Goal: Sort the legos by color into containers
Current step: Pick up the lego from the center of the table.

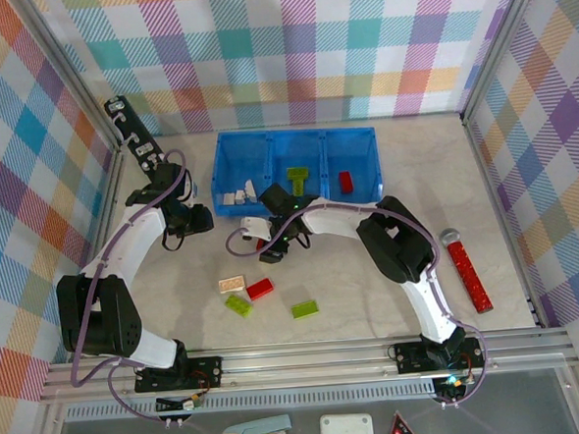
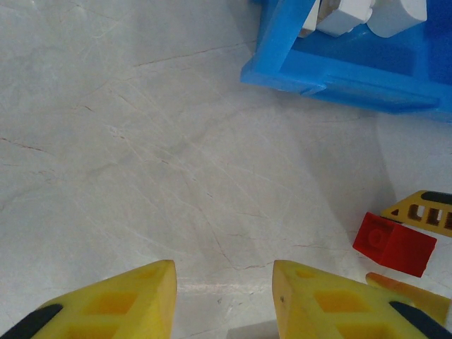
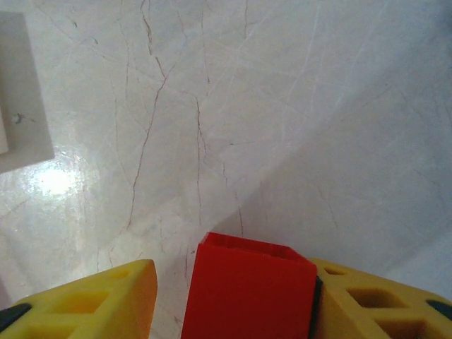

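My right end effector (image 3: 229,268) sits low over the bench (image 1: 364,306), just in front of the blue tray (image 1: 265,135). Its jaws are narrowed around a red lego brick (image 3: 247,293). The brick lies flush against my right-hand finger (image 3: 374,304), and a sliver of bench shows between it and the other finger (image 3: 92,304), so I am not clamped on it. My left wrist camera sees this same brick (image 2: 394,244) resting on the bench between those two yellow fingers.

My left end effector (image 2: 224,275) hangs near the tray's left front corner (image 2: 282,74). Its fingers are parted with bare bench between them, and it holds nothing.

In the tray, the left compartment holds white bricks (image 1: 237,195), the middle one two lime green bricks (image 1: 298,175) and the right one a small red piece (image 1: 346,181).

Four legos lie loose on the bench nearer my bases. A cream plate (image 1: 232,283) and a red plate (image 1: 260,289) sit side by side. A lime plate (image 1: 239,304) is just below them, and another lime piece (image 1: 305,308) lies a little to the right. A long red studded strip (image 1: 468,273) lies well off to my right.
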Available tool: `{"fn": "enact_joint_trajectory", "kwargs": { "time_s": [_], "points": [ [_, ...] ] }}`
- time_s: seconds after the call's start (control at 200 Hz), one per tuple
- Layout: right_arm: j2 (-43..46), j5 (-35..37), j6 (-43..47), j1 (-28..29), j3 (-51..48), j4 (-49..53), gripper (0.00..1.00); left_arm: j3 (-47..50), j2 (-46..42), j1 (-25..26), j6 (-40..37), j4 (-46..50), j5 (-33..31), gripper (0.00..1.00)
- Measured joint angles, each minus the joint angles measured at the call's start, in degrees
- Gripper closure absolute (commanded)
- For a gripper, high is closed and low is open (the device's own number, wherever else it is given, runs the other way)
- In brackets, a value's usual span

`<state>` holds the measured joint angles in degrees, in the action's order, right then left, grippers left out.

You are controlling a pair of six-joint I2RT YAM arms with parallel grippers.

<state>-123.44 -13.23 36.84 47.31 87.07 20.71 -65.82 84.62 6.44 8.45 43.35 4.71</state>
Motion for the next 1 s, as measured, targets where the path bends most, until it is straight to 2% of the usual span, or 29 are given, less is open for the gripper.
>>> {"fn": "enact_joint_trajectory", "kwargs": {
  "time_s": [1.0],
  "points": [
    [0.5, 1.6, -3.4, 0.5, -1.2, -0.3, 0.7, 0.0, 0.0, 0.0, -0.1, 0.0, 0.3, 0.6]
  ]
}}
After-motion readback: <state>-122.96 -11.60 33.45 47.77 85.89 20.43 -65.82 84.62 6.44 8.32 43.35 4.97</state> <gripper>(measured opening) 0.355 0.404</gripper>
